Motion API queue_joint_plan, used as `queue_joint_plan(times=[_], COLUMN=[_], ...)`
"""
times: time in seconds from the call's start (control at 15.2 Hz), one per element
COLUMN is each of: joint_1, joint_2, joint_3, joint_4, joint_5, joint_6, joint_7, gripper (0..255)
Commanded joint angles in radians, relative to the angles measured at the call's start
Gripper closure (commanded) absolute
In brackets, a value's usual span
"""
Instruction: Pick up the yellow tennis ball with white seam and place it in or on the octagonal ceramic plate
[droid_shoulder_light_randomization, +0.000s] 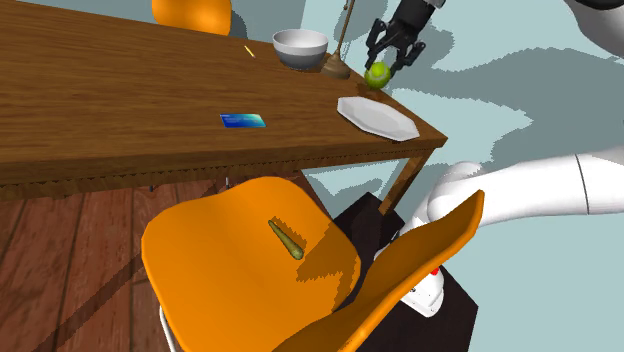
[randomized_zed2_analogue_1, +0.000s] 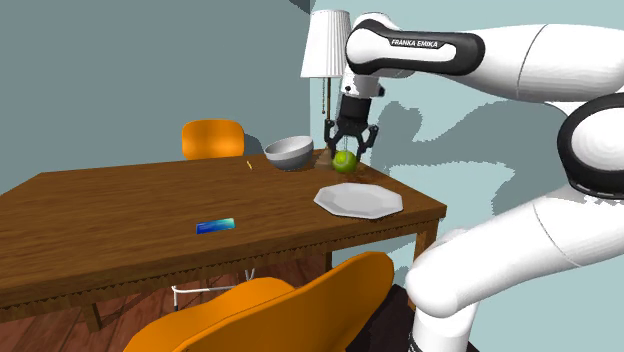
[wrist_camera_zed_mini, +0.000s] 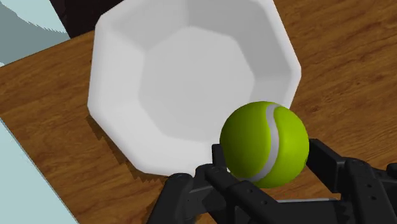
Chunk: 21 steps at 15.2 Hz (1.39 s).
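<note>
Clasping the yellow-green tennis ball (wrist_camera_zed_mini: 264, 144) tightly between its two black fingers, the gripper (randomized_zed2_analogue_1: 346, 152) hangs low over the wooden table (randomized_zed2_analogue_1: 120, 215). The ball is just beside the white octagonal plate (randomized_zed2_analogue_1: 358, 199), not on it, and close to the lamp's base (droid_shoulder_light_randomization: 335, 70).

Bowl (droid_shoulder_light_randomization: 300, 45), plate (droid_shoulder_light_randomization: 377, 118) and card (droid_shoulder_light_randomization: 244, 121) lie on the table (droid_shoulder_light_randomization: 120, 90), ball (droid_shoulder_light_randomization: 377, 73) near plate.

Three cams, one desk (droid_shoulder_light_randomization: 120, 90) corner.
Shoulder cam: high, behind orange chair (droid_shoulder_light_randomization: 220, 285), looks across desk. 2nd ext: lower, near desk level, similar heading. Wrist cam: close, looking down. All share white plate (wrist_camera_zed_mini: 191, 76).
</note>
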Motion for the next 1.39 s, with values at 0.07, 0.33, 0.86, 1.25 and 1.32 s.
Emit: queue_joint_plan(times=[0.07, 0.33, 0.86, 1.25, 1.32], joint_1=[-0.022, -0.041, -0.075, -0.095, -0.097], joint_2=[-0.128, -0.15, -0.189, -0.197, -0.197], joint_3=[-0.009, -0.005, 0.003, 0.012, 0.013], joint_4=[-0.062, -0.13, -0.261, -0.298, -0.298], joint_5=[-0.014, -0.011, -0.004, 0.004, 0.005], joint_6=[-0.06, -0.016, 0.074, 0.101, 0.101], joint_7=[-0.017, -0.028, -0.05, -0.063, -0.065], gripper=[255, 255, 255, 255, 255])
